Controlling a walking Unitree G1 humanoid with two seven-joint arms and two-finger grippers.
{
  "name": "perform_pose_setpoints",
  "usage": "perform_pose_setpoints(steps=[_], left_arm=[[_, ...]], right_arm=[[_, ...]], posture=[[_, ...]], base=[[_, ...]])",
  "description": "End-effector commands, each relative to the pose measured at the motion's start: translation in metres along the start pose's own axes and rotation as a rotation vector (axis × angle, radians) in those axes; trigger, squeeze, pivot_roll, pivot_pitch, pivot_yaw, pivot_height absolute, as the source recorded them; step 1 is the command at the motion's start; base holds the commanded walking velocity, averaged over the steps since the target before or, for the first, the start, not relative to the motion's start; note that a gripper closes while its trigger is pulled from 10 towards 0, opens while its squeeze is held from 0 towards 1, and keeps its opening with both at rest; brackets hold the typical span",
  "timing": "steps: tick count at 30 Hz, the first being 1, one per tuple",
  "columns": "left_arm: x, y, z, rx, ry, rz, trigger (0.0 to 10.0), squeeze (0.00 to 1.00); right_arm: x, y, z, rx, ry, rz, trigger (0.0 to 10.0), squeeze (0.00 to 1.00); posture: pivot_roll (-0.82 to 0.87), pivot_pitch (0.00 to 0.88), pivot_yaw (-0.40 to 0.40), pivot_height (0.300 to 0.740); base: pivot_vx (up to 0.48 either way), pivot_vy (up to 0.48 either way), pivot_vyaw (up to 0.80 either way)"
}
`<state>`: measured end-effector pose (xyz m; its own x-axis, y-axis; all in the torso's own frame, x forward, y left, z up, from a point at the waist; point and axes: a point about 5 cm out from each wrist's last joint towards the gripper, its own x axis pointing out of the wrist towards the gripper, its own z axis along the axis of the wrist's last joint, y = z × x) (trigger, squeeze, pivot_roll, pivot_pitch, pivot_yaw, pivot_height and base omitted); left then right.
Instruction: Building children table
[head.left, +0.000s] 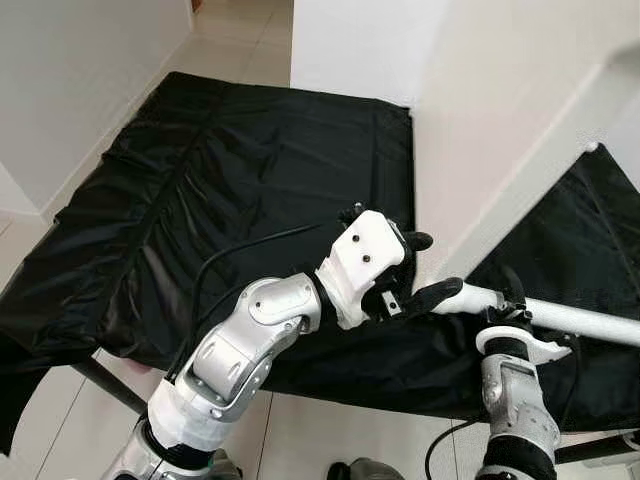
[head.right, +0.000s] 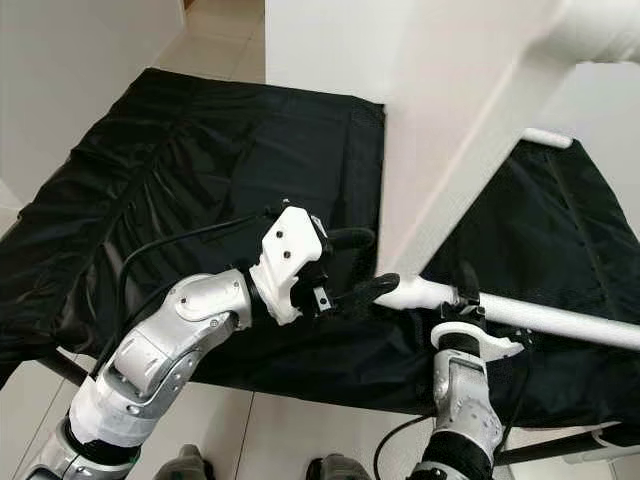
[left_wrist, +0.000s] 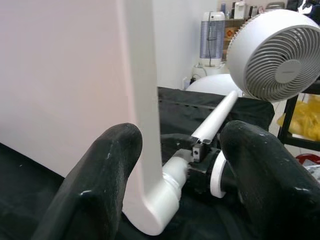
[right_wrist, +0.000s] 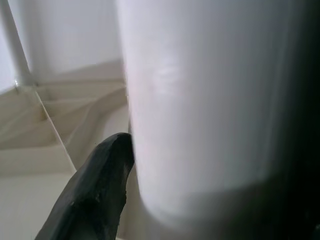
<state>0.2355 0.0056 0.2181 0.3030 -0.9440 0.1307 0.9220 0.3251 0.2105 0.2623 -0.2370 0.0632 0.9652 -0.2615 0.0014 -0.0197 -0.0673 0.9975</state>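
Observation:
A white tabletop stands on its edge on a table covered with black cloth. A white round table leg runs out sideways to the right from the tabletop's lower corner. My left gripper is open, with its fingers set on either side of that corner, where the tabletop edge meets the leg. My right gripper is shut on the leg close to the corner. One black finger presses against the white tube.
White walls stand to the left and behind the table, and pale floor tiles lie below its near edge. A white fan and a tall heater stand beyond the table. A black cable loops over my left arm.

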Motion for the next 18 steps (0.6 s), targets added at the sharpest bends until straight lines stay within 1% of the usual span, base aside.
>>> perform_pose_setpoints(steps=[1,6,9,10,11,12,13,15,18], left_arm=[[0.000,0.002,-0.002,0.012,0.025,0.058,10.0,0.00],[-0.002,0.005,-0.005,0.017,0.040,0.067,10.0,0.00],[-0.003,0.006,-0.005,0.014,0.044,0.071,10.0,0.00],[-0.003,0.009,-0.005,0.007,0.045,0.073,10.0,0.00],[-0.003,0.009,-0.005,0.007,0.045,0.073,10.0,0.00],[-0.001,0.012,-0.005,-0.008,0.049,0.074,10.0,0.00],[-0.001,0.012,-0.005,-0.008,0.049,0.074,10.0,0.00],[0.006,0.016,-0.003,-0.038,0.039,0.051,10.0,0.00],[0.006,0.016,-0.003,-0.038,0.039,0.051,10.0,0.00]], right_arm=[[-0.011,-0.027,-0.013,-0.015,0.060,-0.130,10.0,0.00],[-0.014,-0.029,-0.014,-0.058,0.079,-0.098,10.0,0.00],[-0.015,-0.029,-0.014,-0.058,0.075,-0.087,10.0,0.00],[-0.017,-0.027,-0.013,-0.077,0.075,-0.079,10.0,0.00],[-0.017,-0.027,-0.013,-0.077,0.075,-0.079,10.0,0.00],[-0.019,-0.027,-0.012,-0.084,0.071,-0.073,10.0,0.00],[-0.019,-0.027,-0.012,-0.084,0.071,-0.073,10.0,0.00],[-0.024,-0.027,-0.011,-0.090,0.065,-0.068,10.0,0.00],[-0.024,-0.027,-0.011,-0.090,0.065,-0.068,10.0,0.00]], posture=[[0.14,0.096,-0.047,0.740],[0.14,0.102,-0.047,0.740],[0.13,0.103,-0.044,0.740],[0.13,0.104,-0.044,0.740],[0.13,0.104,-0.044,0.740],[0.12,0.108,-0.040,0.740],[0.12,0.108,-0.040,0.740],[0.12,0.111,-0.031,0.740],[0.12,0.111,-0.031,0.740]], base=[[0.000,0.000,0.00],[0.000,0.000,0.00],[0.000,0.000,0.00],[0.000,0.000,0.00],[0.000,0.000,0.00],[0.000,0.000,0.00],[0.000,0.000,0.00],[0.000,0.000,0.00],[0.000,0.000,0.00]])
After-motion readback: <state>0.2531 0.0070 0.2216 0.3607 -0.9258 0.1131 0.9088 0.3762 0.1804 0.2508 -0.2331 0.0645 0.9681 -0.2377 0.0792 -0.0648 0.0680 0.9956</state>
